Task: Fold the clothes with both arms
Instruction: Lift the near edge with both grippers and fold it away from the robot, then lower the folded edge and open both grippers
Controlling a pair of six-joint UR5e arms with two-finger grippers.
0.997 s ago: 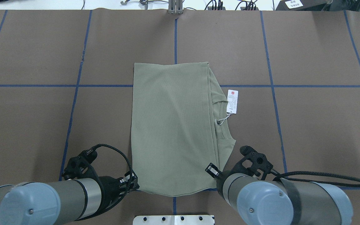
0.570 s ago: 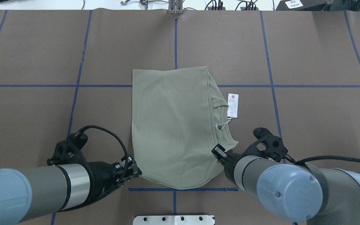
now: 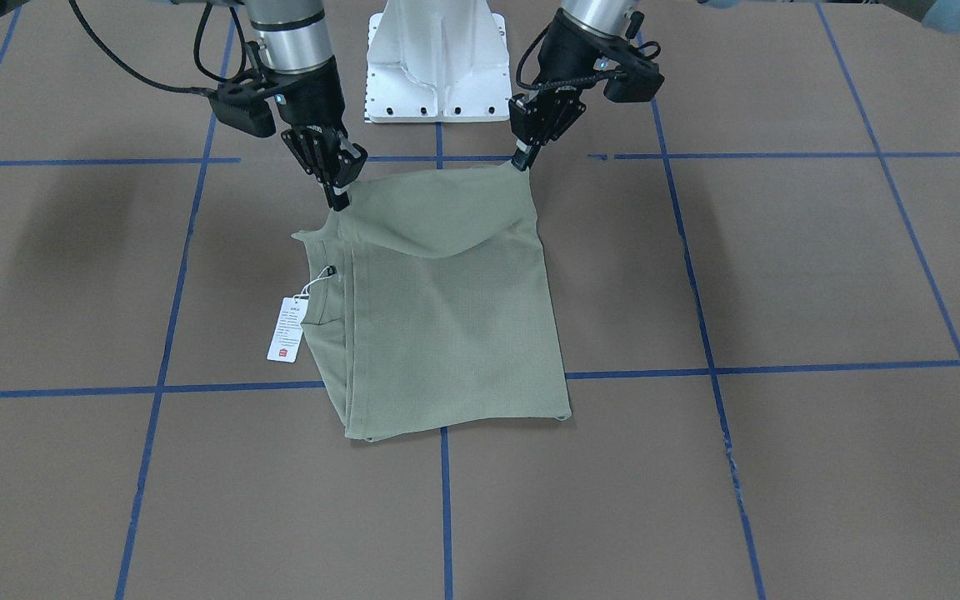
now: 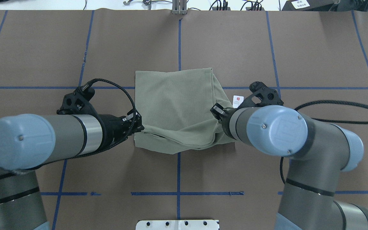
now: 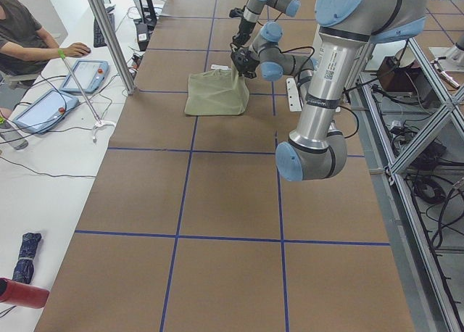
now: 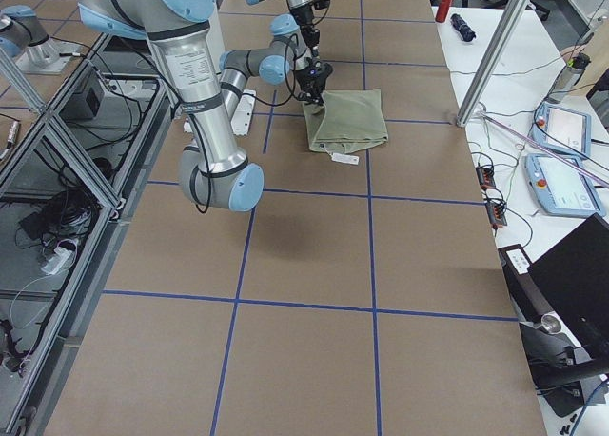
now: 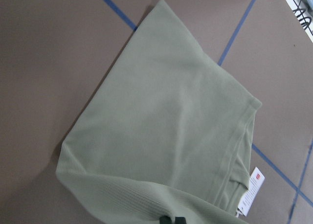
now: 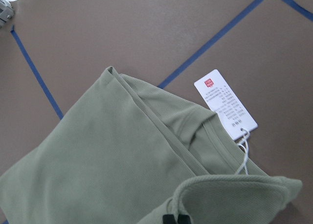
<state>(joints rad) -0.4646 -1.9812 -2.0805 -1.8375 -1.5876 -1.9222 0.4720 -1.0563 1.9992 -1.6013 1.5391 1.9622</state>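
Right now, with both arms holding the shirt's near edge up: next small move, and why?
Likely carry both corners forward, away from the robot, toward the far hem, then lower. The left gripper and right gripper have jaws shut on the near corners of the shirt, lifted, with cloth sagging between them. The far half lies flat, so the fold looks only part done.

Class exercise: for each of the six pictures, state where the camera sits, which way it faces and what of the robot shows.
Front-facing: across the table, facing the robot; right hand, left hand, shirt.
Overhead: behind the robot, looking down; both arms.
Exterior left: table's end; left arm near.
Exterior right: opposite end; right arm near.
Left wrist: over the shirt; fingertips only.
Right wrist: likewise; shares the hang tag with the left wrist.
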